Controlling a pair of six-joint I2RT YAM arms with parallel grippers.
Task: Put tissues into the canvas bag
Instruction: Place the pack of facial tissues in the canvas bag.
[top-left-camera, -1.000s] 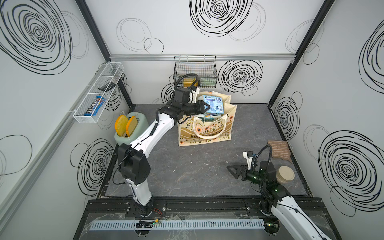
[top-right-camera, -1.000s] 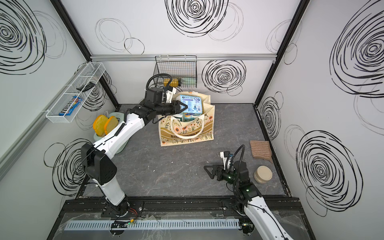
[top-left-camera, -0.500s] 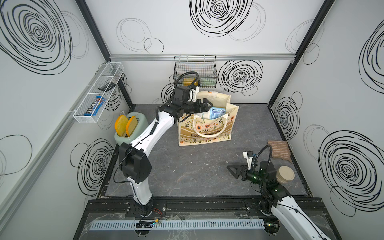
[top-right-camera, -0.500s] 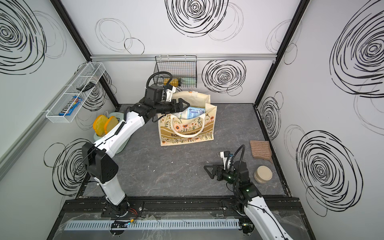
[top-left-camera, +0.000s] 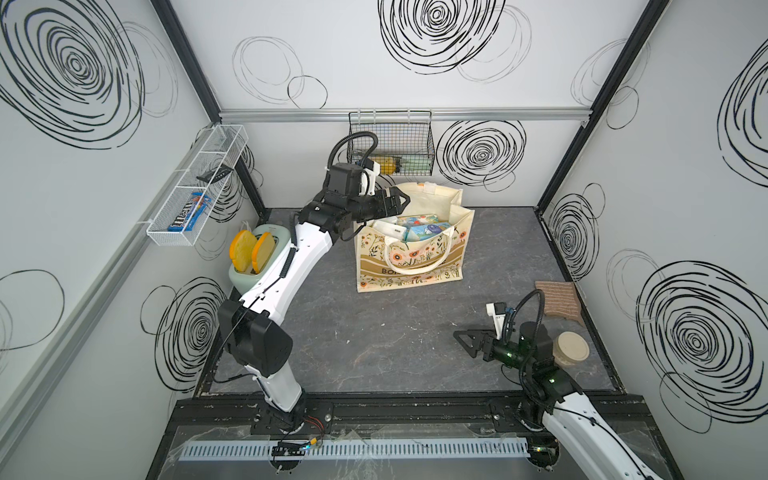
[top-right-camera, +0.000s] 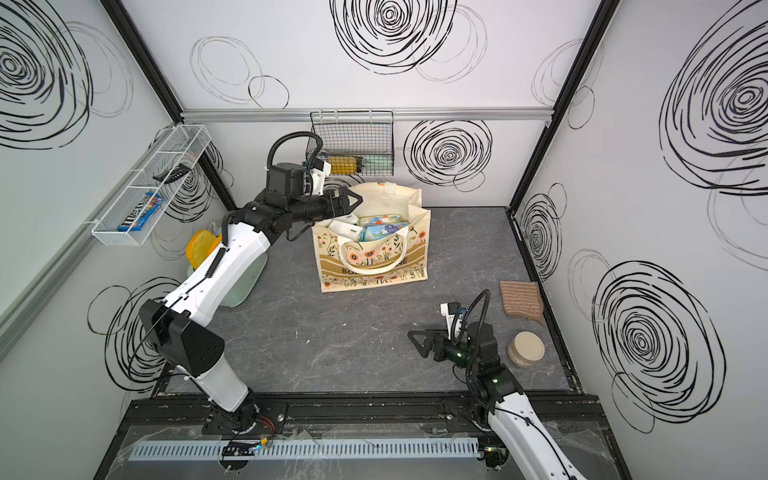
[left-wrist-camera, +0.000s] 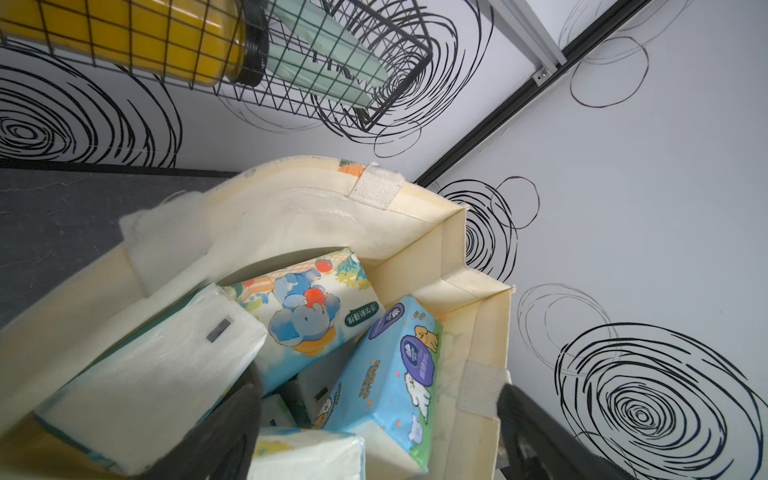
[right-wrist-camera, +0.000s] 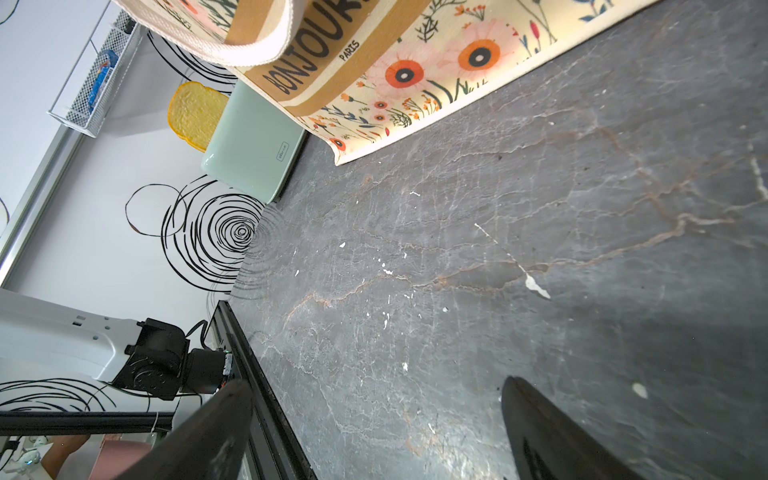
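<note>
The canvas bag (top-left-camera: 451, 259) (top-right-camera: 415, 257) stands open at the back of the table, showing floral print in the right wrist view (right-wrist-camera: 415, 70). Several tissues (top-left-camera: 415, 227) (top-right-camera: 376, 226) lie inside it. The left wrist view shows an elephant-print pack (left-wrist-camera: 307, 307), a light blue pack (left-wrist-camera: 395, 374) and a white pack (left-wrist-camera: 153, 374) below the bag's rim (left-wrist-camera: 291, 208). My left gripper (top-left-camera: 402, 203) (top-right-camera: 355, 201) (left-wrist-camera: 376, 390) hovers open over the bag's back-left rim, holding nothing. My right gripper (top-left-camera: 463, 341) (top-right-camera: 417, 341) (right-wrist-camera: 376, 384) is open and empty, low over the front right of the table.
A mint toaster (top-left-camera: 249, 278) with two bread slices stands left of the bag. A black wire basket (top-left-camera: 390, 143) hangs on the back wall above the bag. A white wire shelf (top-left-camera: 199, 187) is on the left wall. A brown striped cloth (top-left-camera: 557, 299) and a round beige lid (top-left-camera: 572, 349) lie at right.
My left gripper opened and let go of the light blue pack, which dropped into the bag. The gripper then drew back toward the bag's left rim. The right arm stayed still.
</note>
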